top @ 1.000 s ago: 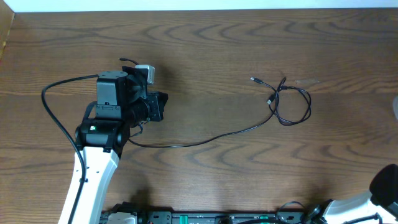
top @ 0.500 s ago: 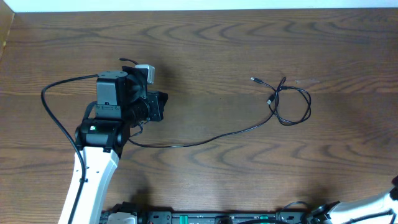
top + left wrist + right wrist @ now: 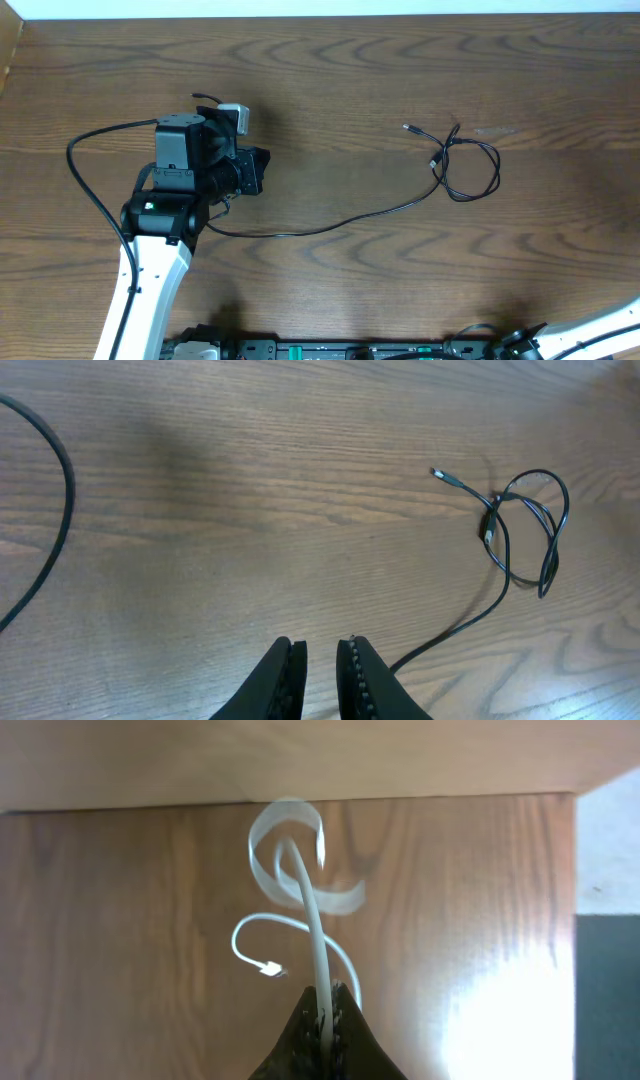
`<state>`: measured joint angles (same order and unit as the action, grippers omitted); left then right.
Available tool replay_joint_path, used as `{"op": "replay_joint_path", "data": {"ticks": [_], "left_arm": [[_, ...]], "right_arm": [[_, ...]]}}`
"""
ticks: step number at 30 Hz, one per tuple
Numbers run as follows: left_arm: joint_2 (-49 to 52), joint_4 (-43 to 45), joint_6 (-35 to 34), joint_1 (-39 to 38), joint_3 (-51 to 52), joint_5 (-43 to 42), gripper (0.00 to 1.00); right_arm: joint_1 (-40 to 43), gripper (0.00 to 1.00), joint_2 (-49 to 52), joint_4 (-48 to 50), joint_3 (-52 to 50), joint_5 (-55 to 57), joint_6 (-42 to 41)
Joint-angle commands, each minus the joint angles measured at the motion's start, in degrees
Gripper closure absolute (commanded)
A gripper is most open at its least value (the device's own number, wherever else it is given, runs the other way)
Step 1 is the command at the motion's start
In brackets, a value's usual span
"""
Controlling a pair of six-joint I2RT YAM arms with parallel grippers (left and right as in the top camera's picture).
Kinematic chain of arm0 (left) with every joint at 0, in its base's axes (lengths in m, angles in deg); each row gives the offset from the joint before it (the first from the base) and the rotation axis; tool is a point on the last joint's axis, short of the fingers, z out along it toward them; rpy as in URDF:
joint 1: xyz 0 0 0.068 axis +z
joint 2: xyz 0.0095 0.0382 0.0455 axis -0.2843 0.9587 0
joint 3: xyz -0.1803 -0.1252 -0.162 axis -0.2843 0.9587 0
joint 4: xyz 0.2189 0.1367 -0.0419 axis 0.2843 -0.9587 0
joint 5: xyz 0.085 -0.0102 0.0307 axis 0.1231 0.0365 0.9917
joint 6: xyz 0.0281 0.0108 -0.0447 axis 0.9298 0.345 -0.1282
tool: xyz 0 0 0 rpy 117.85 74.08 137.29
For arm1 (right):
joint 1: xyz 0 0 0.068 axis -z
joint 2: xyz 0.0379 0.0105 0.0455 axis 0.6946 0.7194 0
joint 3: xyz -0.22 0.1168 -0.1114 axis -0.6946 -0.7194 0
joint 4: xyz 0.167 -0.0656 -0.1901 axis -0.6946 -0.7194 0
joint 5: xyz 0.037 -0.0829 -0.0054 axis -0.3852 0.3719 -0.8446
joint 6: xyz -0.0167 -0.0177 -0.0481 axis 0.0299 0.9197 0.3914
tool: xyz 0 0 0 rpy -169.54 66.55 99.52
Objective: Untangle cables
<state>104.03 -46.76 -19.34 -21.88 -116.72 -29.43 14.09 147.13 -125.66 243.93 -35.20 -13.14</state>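
Cables (image 3: pixel 445 150) look separated now: the white cable (image 3: pixel 312 920) hangs pinched in the closed right gripper (image 3: pixel 322 995), whose arm has swung almost out of the overhead view. The left gripper (image 3: pixel 322 670), barely parted, holds nothing. Farther off, the black cable (image 3: pixel 497 510) lies unmoved on the table (image 3: pixel 200 480).

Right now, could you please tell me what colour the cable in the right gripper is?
The cable is white, clearest in the right wrist view.

overhead evenly lit and sharp; right wrist view has glare, white cable (image 3: pixel 312 920) blurred.
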Motion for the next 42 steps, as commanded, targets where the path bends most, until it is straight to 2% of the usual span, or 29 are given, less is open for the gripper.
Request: {"op": "replay_joint_path", "data": {"ticks": [1,8,19,37,42], "left_arm": [[0.0,0.2,1.8,-0.1,0.6,-0.7,0.83],[0.0,0.5,2.4,-0.1,0.6,-0.7,0.83],[0.0,0.5,2.5,-0.1,0.6,-0.8,0.83],[0.0,0.5,2.4,-0.1,0.6,-0.8,0.83],[0.0,0.5,2.4,-0.1,0.6,-1.0,0.83]], "right_arm": [[1.6,0.99,2.3,-1.3,0.3,3.8,-1.0],[3.1,0.99,2.6,-1.9,-1.5,3.9,-1.0],[3.1,0.99,2.6,1.6,-13.2,7.3,-1.8],[4.1,0.99,2.6,16.9,-40.7,11.6,-1.8],[4.1,0.99,2.6,19.6,-44.4,11.6,-1.7]]}}
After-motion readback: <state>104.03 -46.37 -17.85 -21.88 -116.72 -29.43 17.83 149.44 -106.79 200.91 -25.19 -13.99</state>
